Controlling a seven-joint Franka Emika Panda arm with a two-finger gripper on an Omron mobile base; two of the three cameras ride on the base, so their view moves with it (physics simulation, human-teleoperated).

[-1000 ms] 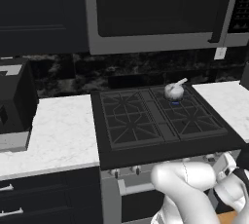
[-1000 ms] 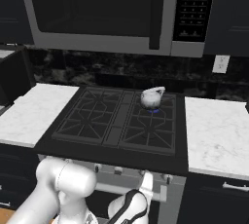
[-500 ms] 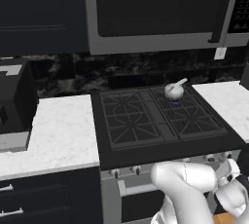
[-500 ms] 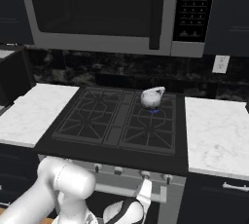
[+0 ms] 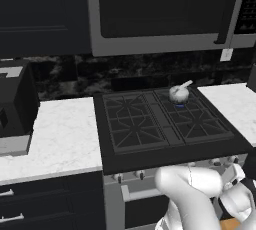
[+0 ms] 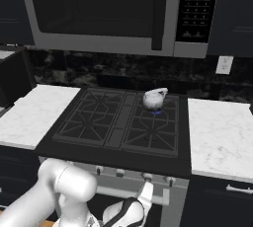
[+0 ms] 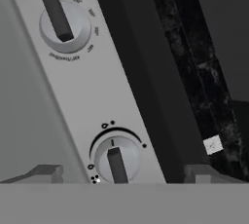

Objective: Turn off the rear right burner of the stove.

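My end effector hangs low in front of the stove, its two fingers spread wide and pinching nothing; in the hand view one finger tip stands to the left and the other to the right of a silver knob that sits straight ahead between them; neither tip touches it as far as I can tell. Further off to the upper left in that view is a second, larger knob.

As for progress, I judge the task barely begun: the rear right burner keeps its small blue glow, so nothing is turned off yet; what is done is only the approach to the front panel. Left to do: settle that the knob ahead is the one for that burner, which I cannot tell from the marks around it; then press the fingers onto it and twist until the flame dies.

Going from my left to my right above the end effector: a dark toaster on the pale worktop; then the unlit grates; then a small white kettle sitting on the lit burner, up and beyond my end effector; then more worktop and a wall socket; a microwave hangs overhead. Nothing stands between the fingers and the knob; the oven-door bar runs just beside my wrist and could catch it as I twist.
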